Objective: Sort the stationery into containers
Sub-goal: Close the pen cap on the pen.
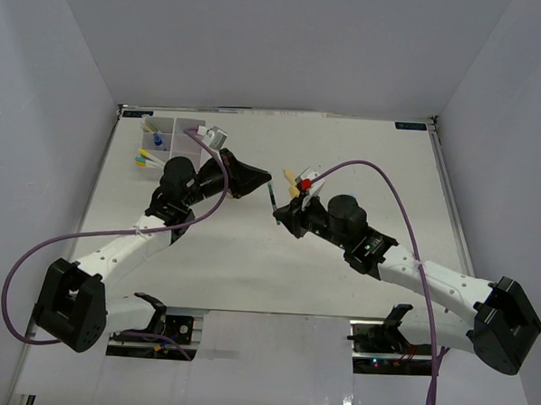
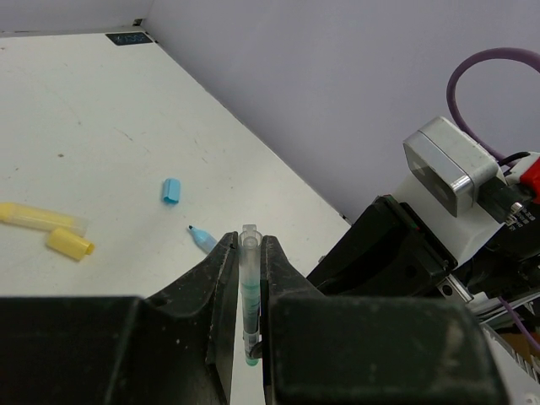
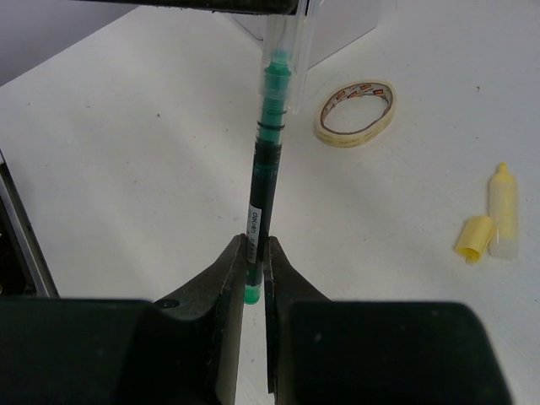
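Note:
A green pen point(image 3: 266, 169) with a clear cap point(image 3: 287, 42) is held at both ends above the table. My left gripper point(image 2: 247, 240) is shut on the capped end point(image 2: 249, 278). My right gripper point(image 3: 255, 245) is shut on the pen's green tail. In the top view the pen point(image 1: 272, 201) spans between the left gripper point(image 1: 265, 177) and the right gripper point(image 1: 279, 217). The white organizer tray point(image 1: 175, 121) stands at the far left with several small items inside.
A tan tape ring point(image 3: 357, 112), an uncapped yellow marker point(image 3: 503, 211) and its yellow cap point(image 3: 472, 236) lie on the table. A light blue marker tip point(image 2: 201, 240) and a blue cap point(image 2: 171, 190) lie beyond my left fingers. White walls enclose the table.

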### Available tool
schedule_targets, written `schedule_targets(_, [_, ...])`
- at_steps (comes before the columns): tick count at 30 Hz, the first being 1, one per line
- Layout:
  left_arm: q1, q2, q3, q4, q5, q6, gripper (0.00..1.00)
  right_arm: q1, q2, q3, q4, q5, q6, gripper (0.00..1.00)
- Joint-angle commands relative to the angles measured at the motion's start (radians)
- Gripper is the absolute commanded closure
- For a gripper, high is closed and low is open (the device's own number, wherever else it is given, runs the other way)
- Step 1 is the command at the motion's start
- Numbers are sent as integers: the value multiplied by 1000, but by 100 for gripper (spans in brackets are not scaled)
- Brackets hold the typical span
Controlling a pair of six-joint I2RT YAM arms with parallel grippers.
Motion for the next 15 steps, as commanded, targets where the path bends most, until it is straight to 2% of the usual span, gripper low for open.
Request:
schedule_targets(1, [-24,2,-43,-224,132,19,100,-7,-62,53,280,30,-36,92])
schedule_targets(15, [-39,-11,-82,-316,112,39,100,-9,-56,109,260,20,-42,92])
